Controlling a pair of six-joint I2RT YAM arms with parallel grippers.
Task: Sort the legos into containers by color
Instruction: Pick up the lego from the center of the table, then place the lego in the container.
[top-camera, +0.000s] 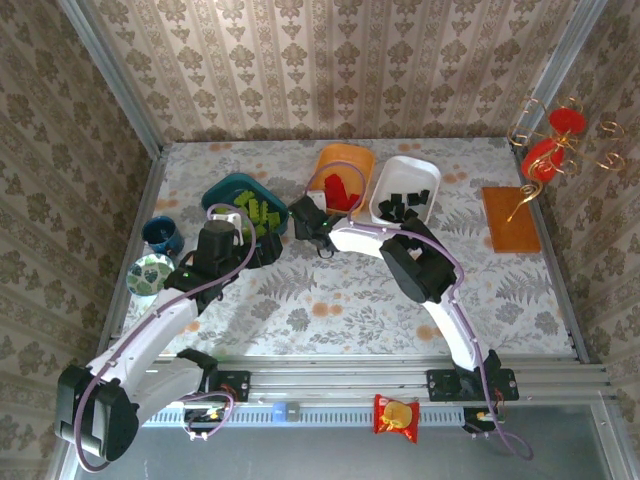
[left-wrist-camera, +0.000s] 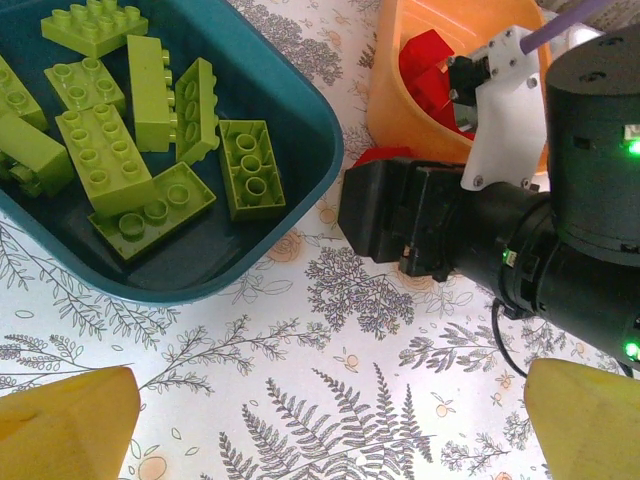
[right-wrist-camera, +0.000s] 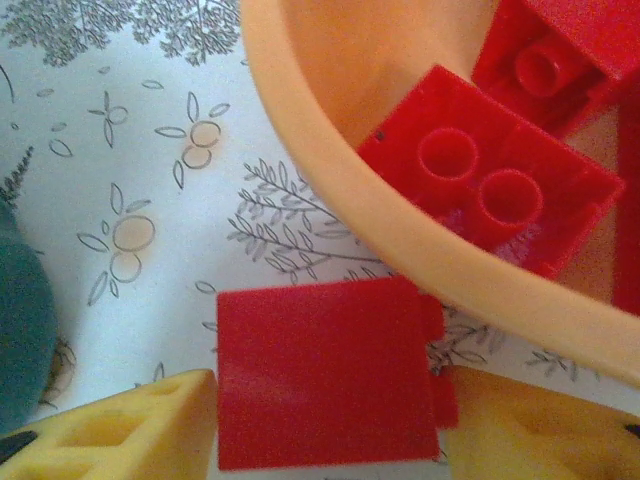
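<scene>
My right gripper (right-wrist-camera: 325, 430) is closing on a red lego (right-wrist-camera: 320, 370), between its yellow fingers (right-wrist-camera: 120, 430) just outside the near rim of the orange tub (right-wrist-camera: 400, 240). More red legos (right-wrist-camera: 490, 180) lie inside that tub (top-camera: 345, 160). Several lime green legos (left-wrist-camera: 150, 130) lie in the dark teal tub (left-wrist-camera: 290, 130). Black legos (top-camera: 408, 203) fill the white tub (top-camera: 400, 165). My left gripper (left-wrist-camera: 330, 430) hangs open over the bare patterned tabletop, beside the teal tub (top-camera: 228, 190), with nothing between its fingers. The right gripper (left-wrist-camera: 400, 215) sits just ahead of it.
A small dark blue cup (top-camera: 162, 235) and a green patterned dish (top-camera: 152, 272) stand at the table's left edge. An orange-brown board (top-camera: 510, 218) lies at the right, with a red and gold ornament (top-camera: 550, 145) behind it. A snack packet (top-camera: 397, 415) rests on the front rail.
</scene>
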